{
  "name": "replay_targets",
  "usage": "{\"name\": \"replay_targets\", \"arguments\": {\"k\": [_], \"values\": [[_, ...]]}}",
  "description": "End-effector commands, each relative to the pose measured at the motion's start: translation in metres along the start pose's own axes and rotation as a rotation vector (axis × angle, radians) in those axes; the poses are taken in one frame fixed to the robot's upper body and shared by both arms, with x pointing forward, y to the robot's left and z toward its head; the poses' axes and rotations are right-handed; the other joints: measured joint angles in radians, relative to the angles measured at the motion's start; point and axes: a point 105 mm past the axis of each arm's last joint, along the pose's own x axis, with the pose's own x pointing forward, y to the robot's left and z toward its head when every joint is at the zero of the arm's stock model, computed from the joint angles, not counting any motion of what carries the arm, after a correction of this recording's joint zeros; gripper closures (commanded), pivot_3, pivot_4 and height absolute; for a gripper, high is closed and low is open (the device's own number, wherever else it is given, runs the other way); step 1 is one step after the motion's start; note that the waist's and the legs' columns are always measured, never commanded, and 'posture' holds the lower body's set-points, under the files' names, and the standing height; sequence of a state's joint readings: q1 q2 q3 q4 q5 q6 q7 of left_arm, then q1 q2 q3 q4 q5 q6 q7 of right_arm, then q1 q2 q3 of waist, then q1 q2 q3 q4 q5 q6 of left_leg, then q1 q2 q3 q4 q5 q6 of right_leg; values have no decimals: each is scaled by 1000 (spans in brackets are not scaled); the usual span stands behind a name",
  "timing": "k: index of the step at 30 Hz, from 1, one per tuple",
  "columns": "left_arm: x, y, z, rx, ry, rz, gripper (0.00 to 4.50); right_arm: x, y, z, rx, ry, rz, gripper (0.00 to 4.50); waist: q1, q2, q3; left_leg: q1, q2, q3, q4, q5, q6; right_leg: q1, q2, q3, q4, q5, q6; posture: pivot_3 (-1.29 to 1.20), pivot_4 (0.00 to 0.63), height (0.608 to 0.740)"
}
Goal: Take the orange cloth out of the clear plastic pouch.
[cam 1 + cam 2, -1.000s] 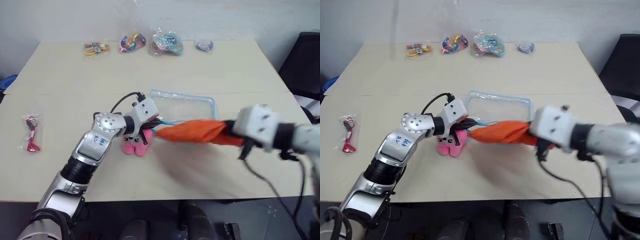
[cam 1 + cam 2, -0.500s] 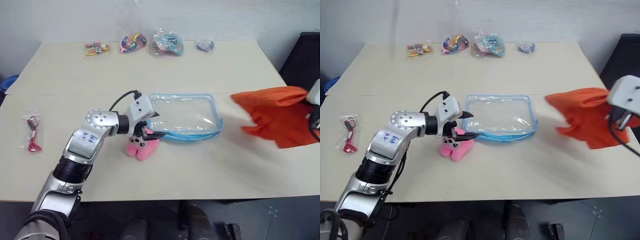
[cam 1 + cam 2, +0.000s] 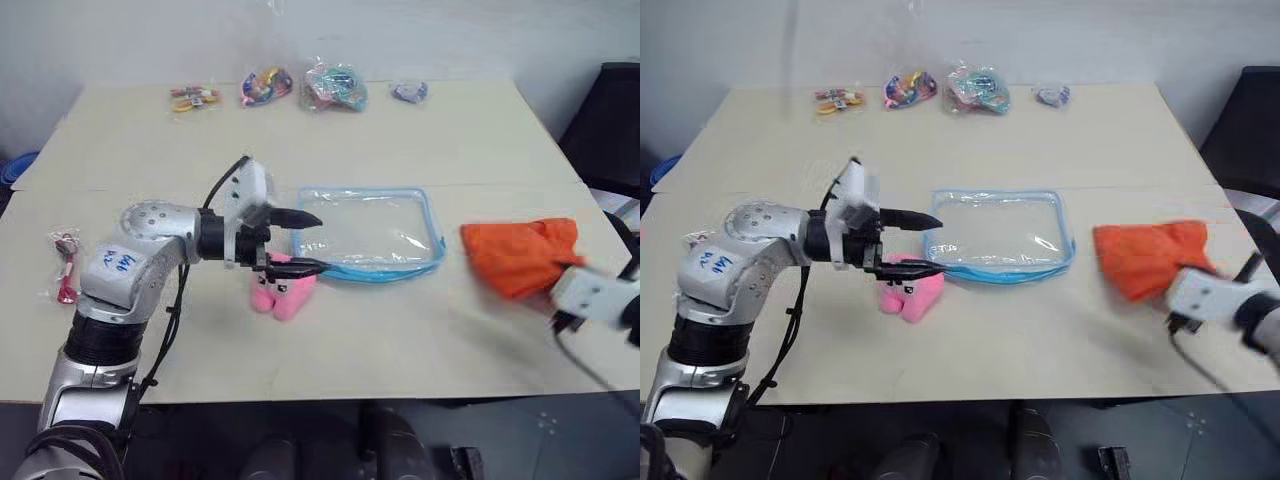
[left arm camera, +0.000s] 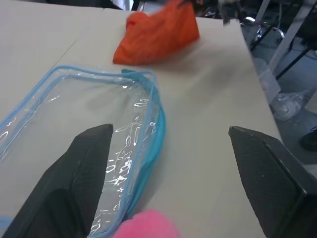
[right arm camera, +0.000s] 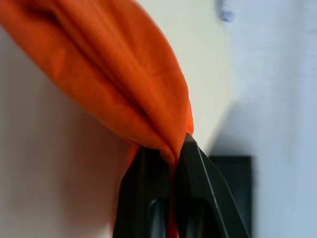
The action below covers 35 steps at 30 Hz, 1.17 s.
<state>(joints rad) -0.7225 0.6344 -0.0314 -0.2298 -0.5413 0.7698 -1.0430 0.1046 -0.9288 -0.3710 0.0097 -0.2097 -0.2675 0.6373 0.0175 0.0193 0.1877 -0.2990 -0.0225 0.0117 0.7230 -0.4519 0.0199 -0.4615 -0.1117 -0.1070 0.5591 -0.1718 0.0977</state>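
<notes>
The clear plastic pouch (image 3: 375, 228) with light blue trim lies flat and empty at the table's middle. My left gripper (image 3: 318, 243) hovers open just off the pouch's left end, above a pink plush toy (image 3: 282, 292); in the left wrist view its fingers (image 4: 81, 168) spread wide over the pouch (image 4: 74, 114). The orange cloth (image 3: 518, 255) is bunched low over the table to the right of the pouch, fully clear of it. My right gripper (image 5: 171, 148) is shut on the cloth's near edge (image 5: 124, 74).
Several small bags of colourful items (image 3: 335, 85) line the table's far edge. Another small bag with a red item (image 3: 65, 265) lies at the left. A black chair (image 3: 610, 120) stands past the right edge, close to the cloth.
My right gripper drew the cloth out of the pouch, swung it right and lowered it. My left gripper let go of the pouch, opened and lifted back; the pouch settled flat.
</notes>
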Motion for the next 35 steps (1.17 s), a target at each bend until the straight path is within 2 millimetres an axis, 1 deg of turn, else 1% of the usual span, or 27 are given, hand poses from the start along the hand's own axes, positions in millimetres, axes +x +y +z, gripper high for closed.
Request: {"name": "replay_targets", "arguments": {"k": [1,4,6,7,8,11,14,16,18,19,20,21,23,24,25,26,27,28,29,31,33,35], "values": [[-10,-6,31,45,-94,-57,523,-1,-6,17,-11,-26,-45,4500,-1,0,0,0,0,0,0,0,0,0,0,1,0,0,0,0,150,740],[-15,-8,36,34,-104,-91,523,-2,-3,18,29,-20,-34,4500,-6,0,0,1,0,0,0,0,0,1,1,1,0,0,0,0,150,740],[-17,-9,35,35,-96,-105,523,-4,-3,19,61,-18,-27,4500,-5,0,0,1,0,0,-1,0,0,1,1,1,0,0,0,0,150,740],[-18,-9,33,38,-90,-110,490,-6,-3,19,76,-20,-26,3945,-5,0,0,1,0,-1,-1,0,0,1,1,1,0,0,0,0,150,740],[-18,-9,31,38,-83,-110,490,-7,-3,19,103,-19,-18,3778,-5,0,0,1,0,-1,0,0,0,1,1,0,0,0,0,0,150,740],[-21,-8,27,40,-71,-114,490,-10,1,20,140,-15,8,2825,-2,0,0,1,0,-1,-1,0,0,1,1,0,0,0,0,0,150,740],[-25,-4,23,38,-59,-109,490,-17,6,21,184,-4,24,1634,1,0,0,1,0,-1,0,0,0,1,2,1,0,0,0,0,150,740],[-29,1,20,43,-44,-95,490,-22,9,21,266,1,24,1016,3,0,0,1,0,-1,-1,0,0,1,2,1,0,0,0,0,150,740],[-34,5,17,55,-29,-83,490,-34,5,19,412,12,-28,370,5,0,0,1,0,0,-1,0,0,1,2,1,0,0,0,0,150,740],[-37,7,16,58,-24,-79,490,-43,2,15,509,27,-62,26,8,0,0,1,0,0,-1,0,0,1,2,1,0,0,0,0,150,740],[-40,8,15,62,-19,-77,490,-53,1,10,610,44,-87,26,9,0,0,1,0,-1,-1,0,0,1,2,0,0,0,0,0,150,740],[-45,11,13,64,-10,-70,490,-73,4,4,778,57,-96,26,12,1,0,1,0,-1,0,0,0,1,2,0,0,0,0,0,150,740],[-51,14,10,66,5,-64,490,-99,11,2,987,62,-75,26,13,1,0,0,0,-2,-1,0,0,1,2,0,0,0,0,0,150,740],[-55,17,8,66,16,-62,490,-116,16,2,1049,65,-58,26,14,1,0,0,0,-2,-1,0,0,2,2,0,-1,0,0,0,150,740],[-57,18,6,66,23,-62,490,-126,18,2,1078,70,-48,26,15,1,0,0,0,-2,-1,0,0,2,3,0,-1,0,0,0,150,740],[-58,20,4,69,27,-59,490,-141,21,4,1123,71,-35,26,12,0,-1,0,0,-2,-2,0,1,2,3,0,-1,0,-1,0,150,740],[-60,22,3,68,27,-54,490,-155,21,5,1158,69,-42,26,11,0,-1,1,0,-1,-3,0,1,3,3,1,-1,0,-1,0,150,740],[-60,24,2,69,26,-52,490,-163,20,5,1182,67,-48,26,9,0,-1,1,0,-1,-3,-1,2,3,3,1,-2,0,-1,0,150,740],[-61,25,3,69,22,-49,490,-172,16,4,1212,65,-76,26,8,0,-1,2,0,-1,-3,-1,2,4,3,1,-2,0,-1,0,150,740],[-61,26,5,67,12,-51,490,-179,11,4,1253,47,-110,26,2,-2,-1,5,1,-1,-3,-2,4,6,3,2,-2,0,-1,0,150,740],[-62,26,6,64,7,-52,490,-181,10,7,1272,32,-109,26,1,-2,0,10,1,-4,-6,-3,5,9,3,5,-2,0,-1,0,150,740],[-62,25,0,66,31,-56,490,-176,14,12,1271,21,-66,26,1,-2,0,14,2,-4,-8,-4,6,11,3,5,-3,-1,-1,0,150,740]]}}
